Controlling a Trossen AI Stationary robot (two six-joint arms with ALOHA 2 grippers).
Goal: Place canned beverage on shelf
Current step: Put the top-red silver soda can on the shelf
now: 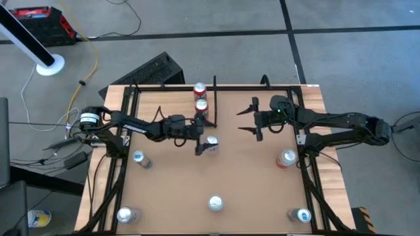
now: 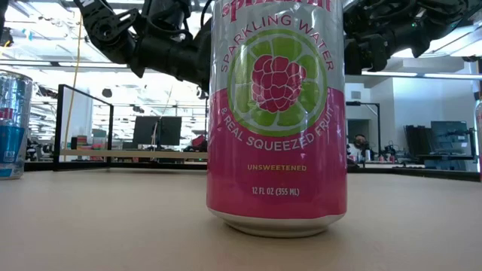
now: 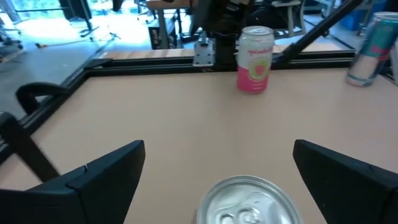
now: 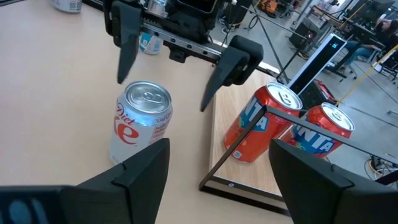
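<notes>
High view, left tool point(image 1: 204, 145): near the middle of the surface point(image 1: 170, 190), fingers spread wide on either side of a silver Diet Coke can point(image 1: 211, 143) without pinching it.
Left wrist view: the same silver can's top point(image 3: 247, 200) sits between the two spread fingers point(image 3: 93, 180); across the surface stands a pink sparkling-water can point(image 3: 255, 60).
Shelf point(image 1: 205, 118): narrow pale wood board with a thin black rail, at 12 o'clock from the silver can, running toward the far edge.
On the shelf: two orange cans point(image 1: 200, 97) in a row, upright; in the right wrist view they stand side by side on the board point(image 4: 283, 121).
Right tool point(image 1: 252, 118): at 2 o'clock from the silver can, well apart from it, fingers spread, holding nothing.
Other cans on the surface: silver-blue ones at 8 o'clock point(image 1: 139, 158), near-left corner point(image 1: 125, 214) and near-right corner point(image 1: 300, 215); a pink one at 6 o'clock point(image 1: 215, 204); a red-and-white one by the right rail point(image 1: 286, 158).
Low view: the pink can point(image 2: 276, 113) fills the frame, upright.
</notes>
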